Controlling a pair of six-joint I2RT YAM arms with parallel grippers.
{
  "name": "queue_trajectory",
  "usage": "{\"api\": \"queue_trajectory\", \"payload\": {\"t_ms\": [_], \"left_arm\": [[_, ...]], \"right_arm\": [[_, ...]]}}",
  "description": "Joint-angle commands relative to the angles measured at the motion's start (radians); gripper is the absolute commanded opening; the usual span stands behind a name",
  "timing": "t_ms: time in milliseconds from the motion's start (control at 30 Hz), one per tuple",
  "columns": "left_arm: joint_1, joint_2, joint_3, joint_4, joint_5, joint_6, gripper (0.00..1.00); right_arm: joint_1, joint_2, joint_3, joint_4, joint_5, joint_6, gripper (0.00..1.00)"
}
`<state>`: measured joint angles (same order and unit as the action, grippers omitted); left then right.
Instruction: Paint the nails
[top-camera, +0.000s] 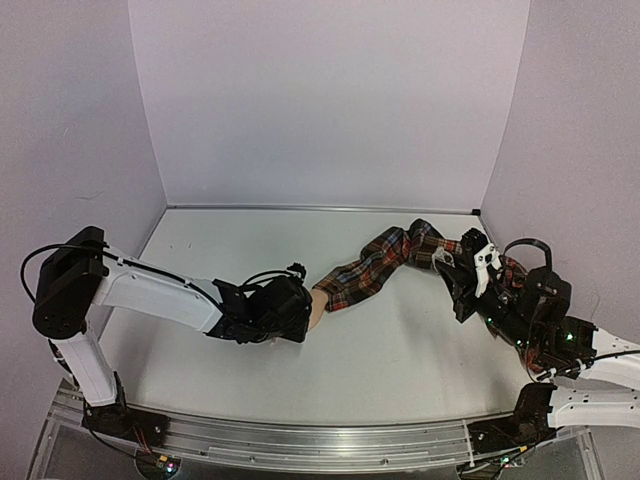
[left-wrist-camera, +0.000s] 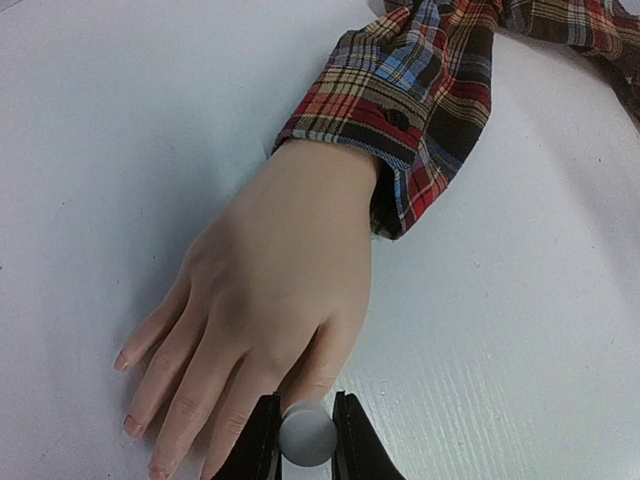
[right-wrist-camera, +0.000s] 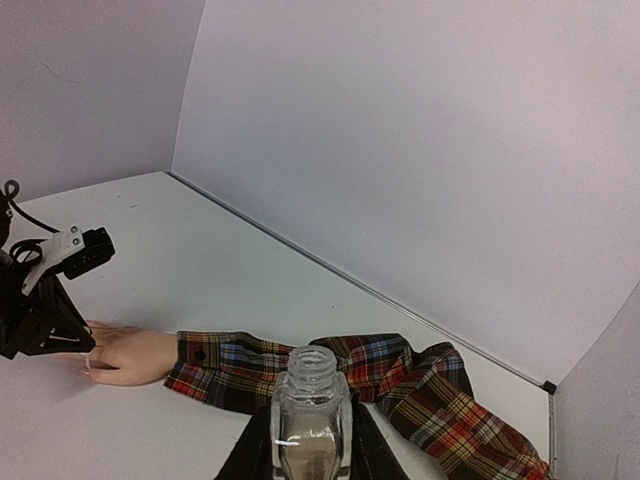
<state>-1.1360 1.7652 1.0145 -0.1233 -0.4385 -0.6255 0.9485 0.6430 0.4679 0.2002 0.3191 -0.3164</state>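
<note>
The pale mannequin hand (left-wrist-camera: 280, 290) lies palm down on the white table and ends a red plaid sleeve (left-wrist-camera: 430, 90). Small nails (left-wrist-camera: 131, 427) show on its left fingertips. My left gripper (left-wrist-camera: 307, 440) is shut on a round white cap (left-wrist-camera: 307, 435), held just above the hand's rightmost finger; anything under the cap is hidden. In the top view the left gripper (top-camera: 285, 310) covers the fingers. My right gripper (right-wrist-camera: 311, 445) is shut on a clear uncapped bottle (right-wrist-camera: 311, 405), held upright above the far end of the sleeve (right-wrist-camera: 330, 375).
White walls (top-camera: 330, 100) close the table at the back and both sides. The sleeve (top-camera: 385, 262) runs diagonally from the hand to the right gripper (top-camera: 465, 275). The left arm (right-wrist-camera: 45, 300) shows at the left edge of the right wrist view.
</note>
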Motion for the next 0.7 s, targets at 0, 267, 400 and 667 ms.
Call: {"api": "queue_trajectory", "payload": {"t_ms": [0,267,400,667], "left_arm": [[0.004,0.004,0.017,0.014,0.003,-0.002,0.00],[0.004,0.005,-0.007,0.019,0.009,-0.018,0.00],[0.005,0.012,-0.010,0.014,0.010,-0.023,0.00],[0.006,0.024,-0.009,0.009,0.002,-0.015,0.00]], "right_arm": [[-0.014,-0.025,0.003,0.027,-0.009,0.008,0.00],[-0.014,-0.024,0.003,0.027,-0.008,0.008,0.00],[-0.014,-0.021,0.005,0.027,-0.008,0.008,0.00],[-0.014,-0.019,0.006,0.027,-0.010,0.007,0.00]]}}
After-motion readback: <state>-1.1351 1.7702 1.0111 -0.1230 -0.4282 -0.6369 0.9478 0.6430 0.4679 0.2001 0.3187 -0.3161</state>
